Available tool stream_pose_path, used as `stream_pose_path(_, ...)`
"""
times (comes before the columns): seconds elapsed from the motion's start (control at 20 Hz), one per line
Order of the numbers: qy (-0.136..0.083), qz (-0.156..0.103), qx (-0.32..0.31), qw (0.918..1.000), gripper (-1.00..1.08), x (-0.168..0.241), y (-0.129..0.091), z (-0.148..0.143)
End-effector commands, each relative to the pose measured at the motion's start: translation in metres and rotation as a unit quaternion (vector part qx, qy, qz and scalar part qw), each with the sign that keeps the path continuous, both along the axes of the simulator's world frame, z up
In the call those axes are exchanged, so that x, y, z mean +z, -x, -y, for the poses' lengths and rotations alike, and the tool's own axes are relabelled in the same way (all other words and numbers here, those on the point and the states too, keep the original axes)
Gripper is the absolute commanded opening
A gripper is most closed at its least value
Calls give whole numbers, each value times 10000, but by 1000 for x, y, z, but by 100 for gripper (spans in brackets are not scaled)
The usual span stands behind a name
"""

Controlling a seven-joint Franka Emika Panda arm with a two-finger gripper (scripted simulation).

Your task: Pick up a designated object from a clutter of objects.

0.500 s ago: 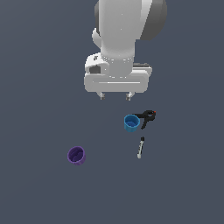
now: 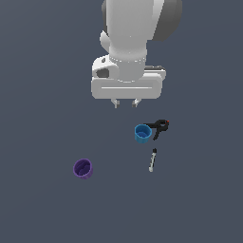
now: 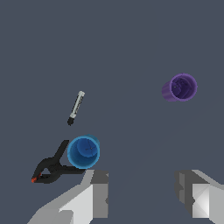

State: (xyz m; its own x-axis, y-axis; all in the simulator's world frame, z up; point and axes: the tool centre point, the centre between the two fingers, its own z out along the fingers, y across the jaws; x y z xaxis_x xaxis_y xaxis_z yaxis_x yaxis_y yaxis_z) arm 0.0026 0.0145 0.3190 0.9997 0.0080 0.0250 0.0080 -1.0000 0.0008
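The bright-blue cup (image 2: 142, 133) stands upright on the grey floor, its rim showing as a ring in the wrist view (image 3: 83, 152). A black clamp with a red tip (image 2: 159, 127) lies touching its side (image 3: 51, 168). My gripper (image 2: 126, 103) hangs open above the floor, up and to the exterior view's left of the blue cup, holding nothing. In the wrist view the two grey fingers (image 3: 98, 192) stand wide apart, and the blue cup sits just beyond one of them, outside the gap (image 3: 142, 192).
A purple cup (image 2: 83, 168) lies at the exterior view's lower left, also seen as the purple cup (image 3: 180, 87) in the wrist view. A thin white-and-black marker (image 2: 152, 160) lies below the blue cup, seen as the marker (image 3: 75, 107) at the wrist.
The arm and gripper look slightly farther from the blue cup than half a second ago. The objects have not moved.
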Motion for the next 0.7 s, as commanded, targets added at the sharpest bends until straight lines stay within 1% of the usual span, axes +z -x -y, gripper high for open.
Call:
stream_pose_path(0.0,-9,-4,-5,10000,28,0,0,0)
stream_pose_path(0.15,-57,-43,-58,10000,28,-4,1,-1)
stream_pose_path(0.3,-153,-126,-171,9997,28,-12,3,-2)
stream_pose_path(0.45,-292,-247,-337,9987,28,-23,6,-4)
stream_pose_path(0.65,-545,-476,-655,9952,28,-43,12,-8)
